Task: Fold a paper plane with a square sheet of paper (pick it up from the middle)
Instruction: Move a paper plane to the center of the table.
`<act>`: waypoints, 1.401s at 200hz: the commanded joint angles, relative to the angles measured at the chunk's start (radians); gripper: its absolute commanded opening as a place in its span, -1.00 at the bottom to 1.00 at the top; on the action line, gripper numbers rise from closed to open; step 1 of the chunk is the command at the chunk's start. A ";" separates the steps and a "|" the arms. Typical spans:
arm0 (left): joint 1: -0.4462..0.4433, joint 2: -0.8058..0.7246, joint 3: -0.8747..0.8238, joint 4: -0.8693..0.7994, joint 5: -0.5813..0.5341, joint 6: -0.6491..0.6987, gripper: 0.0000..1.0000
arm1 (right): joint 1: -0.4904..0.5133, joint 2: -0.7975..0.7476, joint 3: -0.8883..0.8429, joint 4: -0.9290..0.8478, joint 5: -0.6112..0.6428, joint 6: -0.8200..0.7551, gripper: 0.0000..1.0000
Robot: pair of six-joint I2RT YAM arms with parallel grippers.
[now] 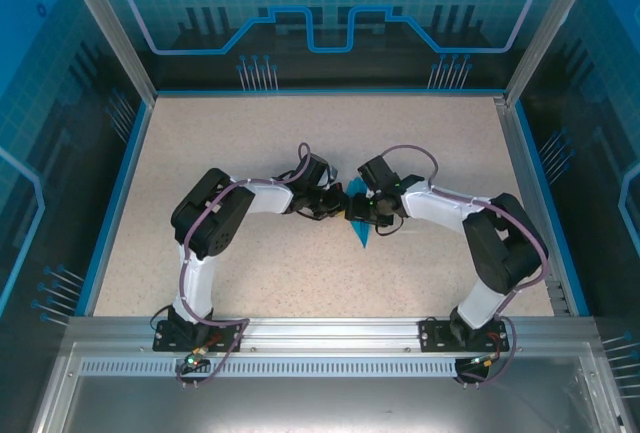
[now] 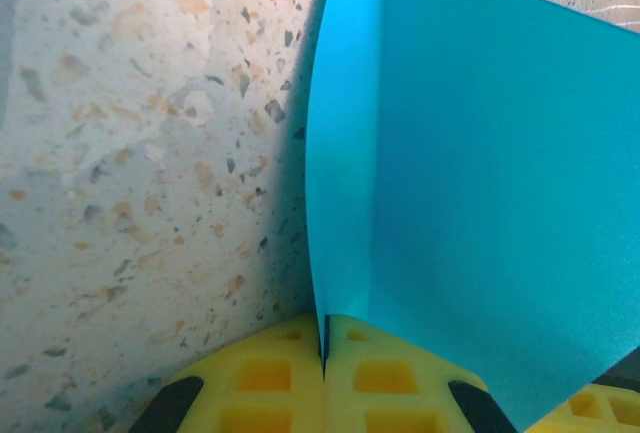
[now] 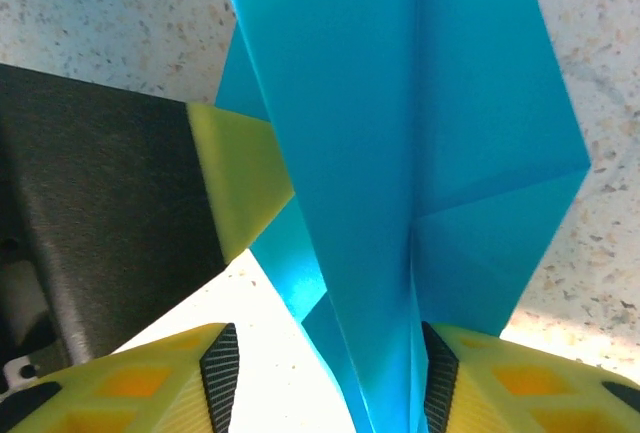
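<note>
Your two arms, left [image 1: 215,218] and right [image 1: 495,238], meet over the middle of the speckled beige table [image 1: 250,273]. Between them stands the creased, pointed paper plane of thin cyan-blue paper [image 1: 362,235], its narrow tip aimed towards the arm bases. Your left gripper [image 2: 323,358] has its yellow pads pressed together on a folded edge of the plane. Your right gripper [image 3: 330,393] has its jaws apart, with the plane's layered folds running down between them against one pad [image 3: 520,383].

Blk joints [image 1: 210,218], white links [image 1: 262,197], purple cables [image 1: 411,148]; yellow grid-moulded pincer pads [image 2: 262,378], blk inserts [image 2: 170,403]
</note>
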 commanded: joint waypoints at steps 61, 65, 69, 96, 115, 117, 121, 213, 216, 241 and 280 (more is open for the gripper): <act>0.008 0.010 -0.003 -0.009 0.019 -0.006 -0.93 | 0.051 0.043 0.060 -0.090 0.123 0.014 -0.23; 0.008 0.009 -0.003 -0.008 0.021 -0.006 -0.93 | 0.054 0.045 0.063 -0.096 0.132 0.012 -0.24; 0.008 0.008 -0.004 -0.008 0.022 -0.007 -0.92 | 0.057 0.048 0.067 -0.101 0.139 0.012 -0.25; 0.008 0.002 -0.007 -0.008 0.023 -0.008 -0.88 | 0.069 0.069 0.093 -0.138 0.184 0.021 -0.38; 0.009 -0.005 -0.009 -0.014 0.018 -0.004 -0.87 | 0.072 0.088 0.107 -0.149 0.189 0.024 -0.43; 0.008 -0.005 -0.010 -0.014 0.019 -0.003 -0.86 | 0.071 0.088 0.110 -0.150 0.189 0.024 -0.43; 0.008 -0.007 -0.010 -0.014 0.018 -0.003 -0.86 | 0.071 0.094 0.112 -0.153 0.188 0.024 -0.43; 0.072 -0.182 -0.087 -0.125 -0.088 0.006 -0.43 | 0.077 0.110 0.144 -0.203 0.215 0.029 -0.82; 0.077 -0.193 -0.091 -0.140 -0.102 0.010 -0.40 | 0.079 0.112 0.145 -0.207 0.218 0.028 -0.83; 0.092 -0.270 -0.093 -0.304 -0.258 0.043 -0.11 | 0.091 0.135 0.167 -0.224 0.239 0.022 -0.83; 0.103 -0.345 -0.101 -0.469 -0.465 0.063 0.40 | 0.099 0.181 0.204 -0.238 0.247 0.007 -0.82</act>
